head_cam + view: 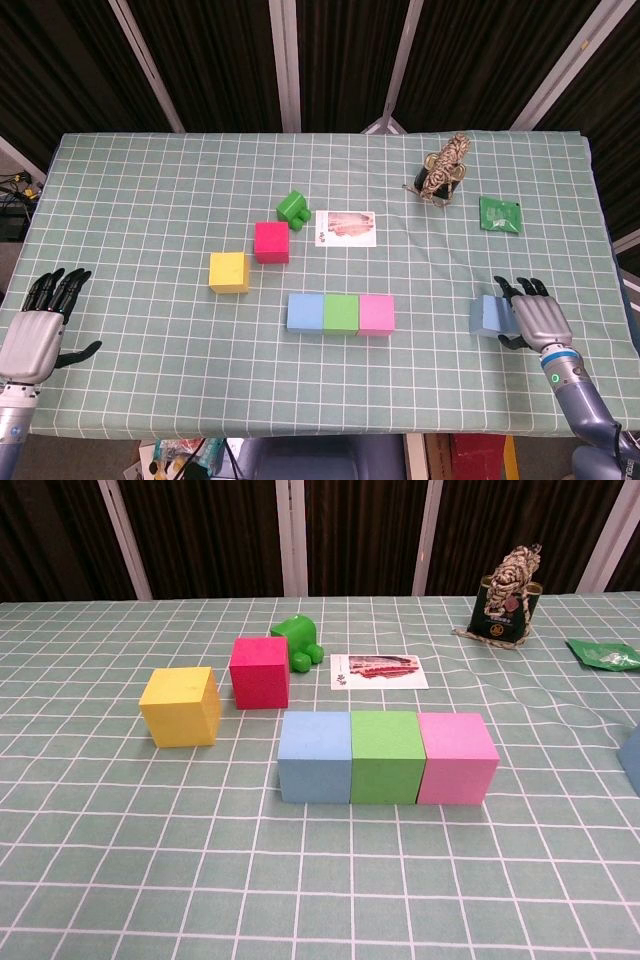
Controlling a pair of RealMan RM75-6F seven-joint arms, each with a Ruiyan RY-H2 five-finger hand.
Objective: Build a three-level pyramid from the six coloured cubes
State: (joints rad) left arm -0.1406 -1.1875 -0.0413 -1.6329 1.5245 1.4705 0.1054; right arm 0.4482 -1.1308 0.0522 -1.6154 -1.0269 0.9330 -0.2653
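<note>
Three cubes, blue (304, 312), green (341, 313) and pink (376, 314), sat touching in a row near the middle of the table. I saw the yellow cube (228, 272) and red cube (271, 242) behind them to the left, apart from the row. My right hand (530, 315) rested by the right edge, fingers against a second blue cube (489, 316); I couldn't tell whether it gripped. My left hand (40, 325) was raised and empty at the front left corner, fingers spread, bare cloth between it and the cubes.
</note>
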